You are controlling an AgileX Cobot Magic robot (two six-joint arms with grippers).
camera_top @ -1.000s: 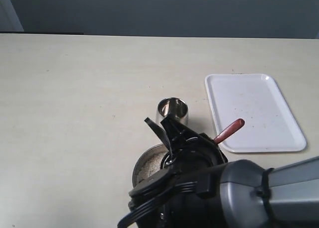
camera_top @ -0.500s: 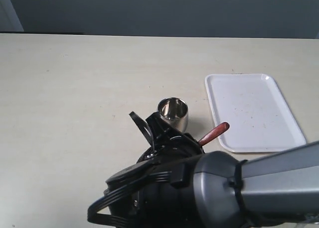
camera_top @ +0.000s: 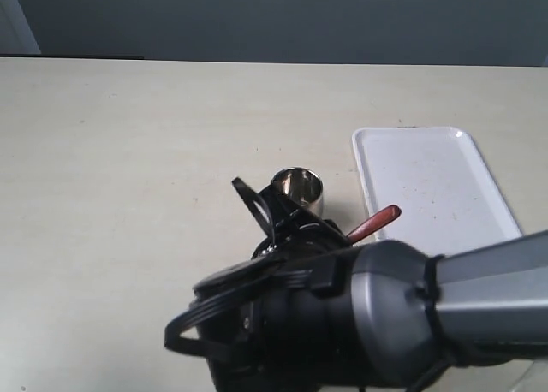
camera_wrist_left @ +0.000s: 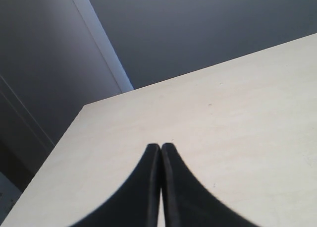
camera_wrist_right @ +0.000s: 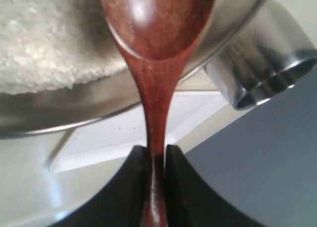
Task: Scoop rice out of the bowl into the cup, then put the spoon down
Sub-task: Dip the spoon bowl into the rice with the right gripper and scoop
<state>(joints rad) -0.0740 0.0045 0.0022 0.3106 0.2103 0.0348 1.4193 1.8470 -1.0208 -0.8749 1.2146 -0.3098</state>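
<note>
My right gripper (camera_wrist_right: pixel 156 152) is shut on the slim handle of the red-brown wooden spoon (camera_wrist_right: pixel 157 19). The spoon's oval head hangs over the inside of the steel bowl (camera_wrist_right: pixel 237 19), close to its rim, with no grains on it. White rice (camera_wrist_right: pixel 44 38) fills the bowl beside the head. The steel cup (camera_wrist_right: pixel 267 68) stands just beyond the bowl's rim. In the exterior view the arm hides the bowl; the cup (camera_top: pixel 295 191) and the spoon's handle end (camera_top: pixel 377 222) show. My left gripper (camera_wrist_left: pixel 161 146) is shut and holds nothing, above bare table.
A white tray (camera_top: pixel 437 187) lies to the right of the cup, its near corner by the spoon's handle end. The pale tabletop (camera_top: pixel 128 195) stretches to the left and back. A dark wall runs behind the table's far edge.
My right arm has swung left over the bowl, which showed its rice a second ago and is now covered. The spoon's handle end moved left, dipped, then rose slightly.
</note>
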